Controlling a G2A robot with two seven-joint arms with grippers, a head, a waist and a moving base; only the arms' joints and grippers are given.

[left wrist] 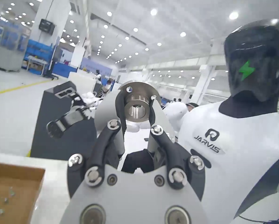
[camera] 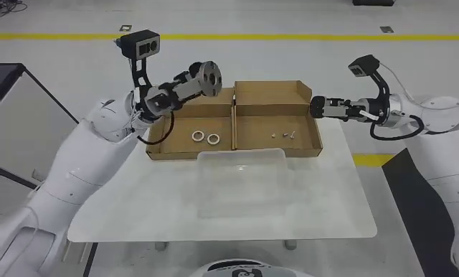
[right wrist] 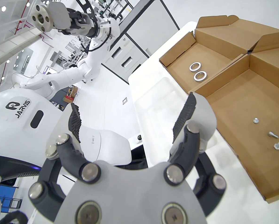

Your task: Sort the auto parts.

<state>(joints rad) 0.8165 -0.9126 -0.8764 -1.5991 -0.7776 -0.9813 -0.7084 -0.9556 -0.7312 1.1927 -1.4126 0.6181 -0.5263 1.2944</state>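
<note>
The left gripper [left wrist: 136, 102] is clamped on a flange [left wrist: 137, 104], a round disc of dull grey metal with a short, thick-walled hub and a smooth bore. Its curved black fingers [left wrist: 119, 108] press the hub from both sides. In the top view the flange [camera: 210, 77] shows a flat face drilled with several holes and hangs in the air over the far edge of the ring box [camera: 179, 144].

The ring box is a shallow tray of plain brown cardboard with upright flaps. Two flat, pale metal rings [camera: 204, 138] lie side by side on its floor, touching or nearly so.

A second cardboard box [camera: 262, 137] of the same make butts against the ring box. It holds what look like three small silvery bolts or nuts [right wrist: 271, 134], too small to tell apart.

The right gripper [right wrist: 130, 117] is spread wide and holds nothing, its ribbed black pads [right wrist: 187, 113] bare. It sits beyond that second box, on the side away from the ring box.

A clear, round-cornered plastic tray [camera: 242, 154] lies on the white table [camera: 143, 212], along the near edge of the ring box.
</note>
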